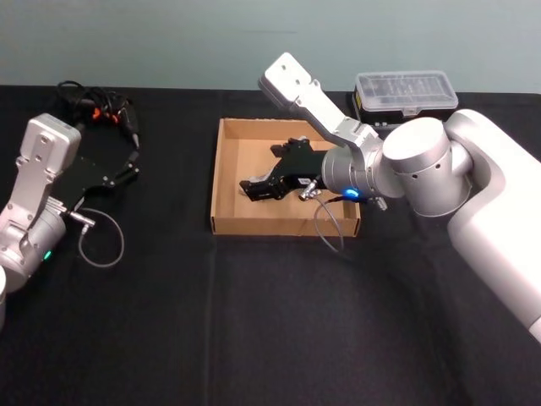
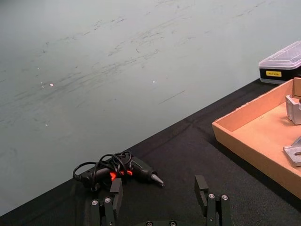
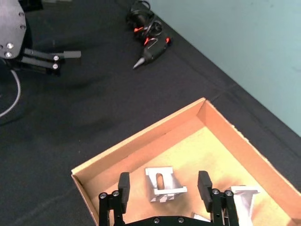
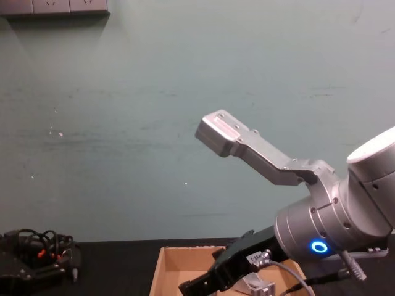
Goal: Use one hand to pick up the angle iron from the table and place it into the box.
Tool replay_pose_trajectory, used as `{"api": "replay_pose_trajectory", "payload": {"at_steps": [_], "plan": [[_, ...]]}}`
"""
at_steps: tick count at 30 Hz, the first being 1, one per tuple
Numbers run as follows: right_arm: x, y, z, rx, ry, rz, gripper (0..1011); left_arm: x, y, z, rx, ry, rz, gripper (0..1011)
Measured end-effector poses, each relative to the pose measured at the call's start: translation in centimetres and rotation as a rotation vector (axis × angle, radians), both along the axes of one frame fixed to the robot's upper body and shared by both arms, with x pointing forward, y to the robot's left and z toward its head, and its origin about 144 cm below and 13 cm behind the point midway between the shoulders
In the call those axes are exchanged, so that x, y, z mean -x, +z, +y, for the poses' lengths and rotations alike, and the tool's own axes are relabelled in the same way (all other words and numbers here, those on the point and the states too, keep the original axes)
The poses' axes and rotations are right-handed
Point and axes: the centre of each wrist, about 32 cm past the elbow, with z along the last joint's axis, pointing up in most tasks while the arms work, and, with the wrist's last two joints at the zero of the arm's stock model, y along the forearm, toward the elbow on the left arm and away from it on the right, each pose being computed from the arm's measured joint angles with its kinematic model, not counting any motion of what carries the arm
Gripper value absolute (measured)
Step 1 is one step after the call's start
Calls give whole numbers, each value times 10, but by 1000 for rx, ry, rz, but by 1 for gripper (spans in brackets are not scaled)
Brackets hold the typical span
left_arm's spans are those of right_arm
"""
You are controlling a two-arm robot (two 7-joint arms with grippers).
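The tan cardboard box sits mid-table on the black table. My right gripper hovers inside it, low over the floor. In the right wrist view the right gripper is open, and a silver angle iron lies on the box floor below the gap, free of both fingers. A second angle iron lies beside it. The chest view shows the right gripper over the box with an angle iron behind it. My left gripper is parked open at the left.
A black glue gun with a coiled cord lies at the back left. A black case with a clear lid stands behind the box to the right. A grey cable loop lies by the left arm.
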Motion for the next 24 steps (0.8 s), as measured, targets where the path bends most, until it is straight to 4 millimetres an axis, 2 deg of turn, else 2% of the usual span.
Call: {"api": "replay_pose_trajectory", "payload": {"at_steps": [5, 12, 16, 24], "plan": [[10, 6, -1, -24, -41, -36, 1003, 0, 0, 0, 0, 0, 0, 1000], [33, 14, -9, -66, -138, -118, 1003, 0, 0, 0, 0, 0, 0, 1000], [51, 19, -19, -82, -212, -175, 1002, 0, 0, 0, 0, 0, 0, 1000], [89, 15, -55, -84, -376, -241, 1003, 0, 0, 0, 0, 0, 0, 1000]]}}
